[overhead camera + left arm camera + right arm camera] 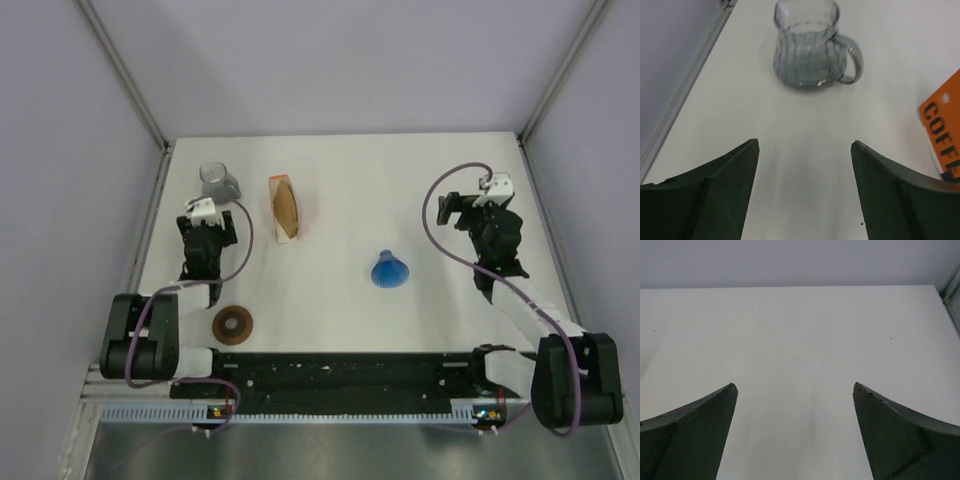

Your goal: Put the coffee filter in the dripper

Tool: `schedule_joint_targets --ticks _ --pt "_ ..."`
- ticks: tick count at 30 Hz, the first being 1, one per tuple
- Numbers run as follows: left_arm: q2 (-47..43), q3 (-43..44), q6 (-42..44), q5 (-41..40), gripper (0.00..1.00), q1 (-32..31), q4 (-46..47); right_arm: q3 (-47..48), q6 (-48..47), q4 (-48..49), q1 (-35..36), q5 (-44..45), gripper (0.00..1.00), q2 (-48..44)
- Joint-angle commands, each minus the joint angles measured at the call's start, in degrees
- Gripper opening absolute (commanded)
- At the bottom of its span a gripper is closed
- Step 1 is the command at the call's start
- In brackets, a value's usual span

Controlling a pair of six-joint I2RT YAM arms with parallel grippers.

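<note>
Top external: the blue dripper (389, 270) sits right of centre on the white counter (330, 290), well apart from the orange-and-white pack of brown filters (285, 207) (far, left of centre). A glass jug (218, 181) stands far left; a dark brown ring (232, 324) lies near left. Left wrist: the left claw (805, 145) gapes wide and empty, with the jug ahead of it. Right wrist: the right claw (795, 387) is spread wide over the counter, gripping nothing.

Robot lab cell, white worktop (340, 200) walled by plain lilac panels (340, 60) on metal rails (126, 75), left arm (205, 250) and right arm (500, 240) bolted on.
</note>
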Motion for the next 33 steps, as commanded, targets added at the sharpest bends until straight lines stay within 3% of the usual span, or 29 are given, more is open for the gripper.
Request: schedule_joint_targets --ticks 1,3,7,10,14,19,24,33 --pt "-4.97 14.42 6.53 18.1 0.76 0.42 -25.62 7.74 3.59 -14.64 -0.56 -10.47 0.98 -2.28" --pt "-5.94 22.84 8.02 26.02 0.7 0.6 -42.82 10.11 4.03 -18.33 -0.56 -12.76 0.98 -2.81" --pt "-5.5 38.15 9.78 35.9 0.68 1.04 -64.22 11.79 4.82 -22.21 -0.56 -15.84 0.98 -4.22" --pt "-1.57 48.95 10.13 32.76 0.72 0.95 -72.93 11.79 4.29 -23.71 -0.56 -16.64 0.98 -4.75" --pt "9.59 66.62 10.13 18.46 0.7 1.04 -86.48 11.79 4.2 -23.71 -0.56 -16.64 0.98 -4.49" --pt "26.38 85.18 11.89 2.97 0.64 2.78 -93.35 12.06 4.2 -23.27 -0.56 -17.87 0.98 -3.26" --pt "39.22 100.47 8.48 0.22 0.59 7.27 -100.38 11.97 4.29 -23.1 -0.48 -18.14 0.98 -2.11" --pt "46.61 102.43 5.13 5.75 0.57 9.03 -98.2 11.88 4.03 -23.01 -0.56 -18.31 0.98 -1.49"
